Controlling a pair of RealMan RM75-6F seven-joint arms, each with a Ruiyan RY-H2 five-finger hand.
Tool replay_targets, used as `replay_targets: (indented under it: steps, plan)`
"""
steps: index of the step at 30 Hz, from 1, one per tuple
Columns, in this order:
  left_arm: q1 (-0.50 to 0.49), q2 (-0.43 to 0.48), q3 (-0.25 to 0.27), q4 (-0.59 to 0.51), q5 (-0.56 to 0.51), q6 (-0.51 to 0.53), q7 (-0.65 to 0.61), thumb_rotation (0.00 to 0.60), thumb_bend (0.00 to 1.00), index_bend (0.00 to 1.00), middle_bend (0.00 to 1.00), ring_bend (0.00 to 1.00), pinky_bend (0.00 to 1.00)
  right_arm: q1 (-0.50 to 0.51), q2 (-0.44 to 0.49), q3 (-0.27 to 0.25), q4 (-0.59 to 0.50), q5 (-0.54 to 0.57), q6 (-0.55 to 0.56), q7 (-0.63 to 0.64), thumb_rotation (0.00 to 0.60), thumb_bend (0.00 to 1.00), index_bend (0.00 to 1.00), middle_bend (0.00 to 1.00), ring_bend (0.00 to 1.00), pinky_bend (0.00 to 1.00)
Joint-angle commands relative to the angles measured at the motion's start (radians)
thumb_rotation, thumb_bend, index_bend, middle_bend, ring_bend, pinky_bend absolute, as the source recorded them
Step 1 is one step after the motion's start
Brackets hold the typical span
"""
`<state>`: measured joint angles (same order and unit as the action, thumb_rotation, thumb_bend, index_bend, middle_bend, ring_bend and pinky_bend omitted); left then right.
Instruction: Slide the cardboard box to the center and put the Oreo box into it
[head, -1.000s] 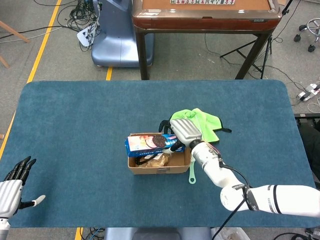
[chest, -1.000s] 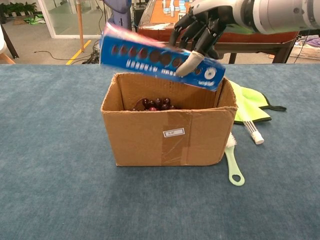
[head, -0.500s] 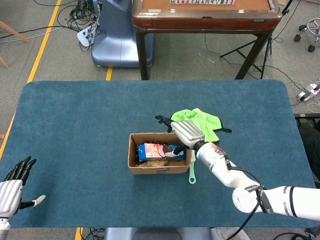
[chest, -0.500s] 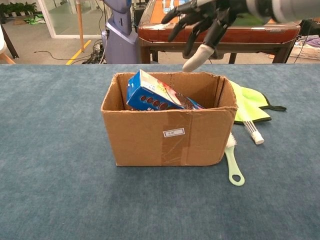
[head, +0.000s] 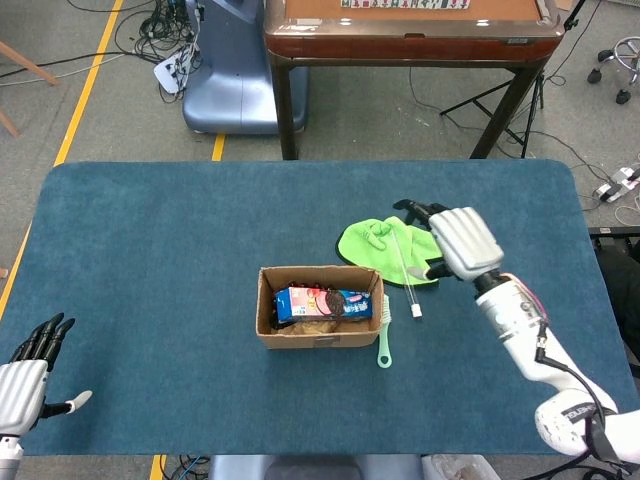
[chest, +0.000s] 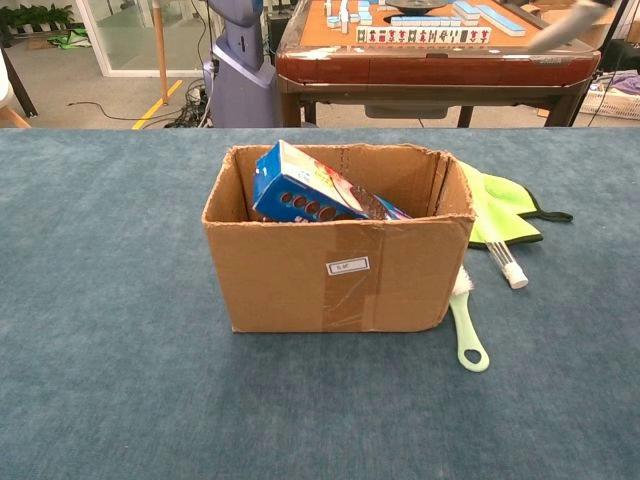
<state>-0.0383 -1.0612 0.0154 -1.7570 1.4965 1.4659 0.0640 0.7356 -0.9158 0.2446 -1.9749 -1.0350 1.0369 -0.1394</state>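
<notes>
Fingers spread on right hand (head: 462, 243), left hand (head: 22, 385); Oreo box (chest: 305, 186) half-hidden inside cardboard box (chest: 335, 270).

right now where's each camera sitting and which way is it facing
Head view: high above the near edge, looking steeply down on the table; shows the left hand and the right hand over the green cloth.
Chest view: above the table, looking forward and down across it; only a blur of the robot at the top right.
Shared: cardboard box, Oreo box, brush.
</notes>
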Motion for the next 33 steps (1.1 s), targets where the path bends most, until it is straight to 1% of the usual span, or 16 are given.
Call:
replay_targets:
  steps: [1, 4, 6, 10, 12, 14, 18, 19, 24, 28, 33]
  plan:
    - [-0.001, -0.002, 0.0, -0.001, -0.002, -0.002, 0.005, 0.6, 0.02, 0.0, 0.02, 0.02, 0.14, -0.053, 0.014, -0.028, 0.08, -0.055, 0.015, 0.063, 0.6, 0.0, 0.26, 0.44, 0.43, 0.63]
    - [-0.003, -0.005, -0.001, 0.0, -0.005, -0.007, 0.01, 0.6, 0.02, 0.0, 0.02, 0.02, 0.14, -0.071, -0.008, -0.047, 0.154, -0.091, 0.015, 0.075, 0.6, 0.0, 0.29, 0.47, 0.47, 0.63]
    - [-0.003, -0.005, -0.002, 0.001, -0.008, -0.009, 0.012, 0.6, 0.02, 0.0, 0.02, 0.02, 0.14, -0.077, -0.033, -0.062, 0.209, -0.115, 0.013, 0.063, 0.6, 0.0, 0.31, 0.48, 0.48, 0.63]
    - [-0.003, -0.006, -0.003, 0.002, -0.011, -0.008, 0.01, 0.6, 0.02, 0.0, 0.02, 0.02, 0.14, -0.08, -0.107, -0.1, 0.335, -0.186, 0.029, -0.013, 0.6, 0.0, 0.34, 0.47, 0.47, 0.63]
    - [-0.002, -0.005, -0.004, 0.003, -0.012, -0.007, 0.009, 0.6, 0.02, 0.0, 0.02, 0.02, 0.14, -0.079, -0.145, -0.117, 0.397, -0.223, 0.038, -0.052, 0.6, 0.0, 0.35, 0.44, 0.45, 0.62]
    - [-0.002, -0.005, -0.004, 0.003, -0.013, -0.008, 0.008, 0.6, 0.02, 0.0, 0.02, 0.02, 0.14, -0.075, -0.183, -0.133, 0.46, -0.262, 0.042, -0.085, 0.6, 0.0, 0.35, 0.42, 0.4, 0.59]
    - [0.0, -0.003, -0.004, 0.004, -0.015, -0.006, 0.003, 0.6, 0.02, 0.0, 0.02, 0.02, 0.14, -0.061, -0.257, -0.169, 0.584, -0.344, 0.032, -0.128, 0.6, 0.0, 0.35, 0.36, 0.31, 0.46]
    - [0.0, -0.003, -0.005, 0.004, -0.016, -0.006, 0.003, 0.6, 0.02, 0.0, 0.02, 0.02, 0.14, -0.057, -0.271, -0.176, 0.608, -0.361, 0.028, -0.13, 0.6, 0.0, 0.35, 0.35, 0.29, 0.43]
    - [0.002, -0.003, -0.006, 0.003, -0.021, -0.004, 0.004, 0.6, 0.02, 0.0, 0.02, 0.02, 0.14, -0.035, -0.339, -0.213, 0.73, -0.457, 0.008, -0.12, 0.6, 0.0, 0.35, 0.33, 0.27, 0.39]
    - [0.003, -0.004, -0.008, 0.004, -0.028, -0.005, 0.006, 0.6, 0.02, 0.0, 0.02, 0.02, 0.14, -0.024, -0.389, -0.243, 0.821, -0.528, 0.011, -0.084, 0.6, 0.0, 0.35, 0.33, 0.26, 0.38]
    - [0.004, -0.006, -0.011, 0.005, -0.038, -0.008, 0.01, 0.6, 0.02, 0.0, 0.02, 0.02, 0.14, -0.013, -0.463, -0.283, 0.963, -0.623, 0.046, 0.003, 0.6, 0.0, 0.35, 0.33, 0.25, 0.38]
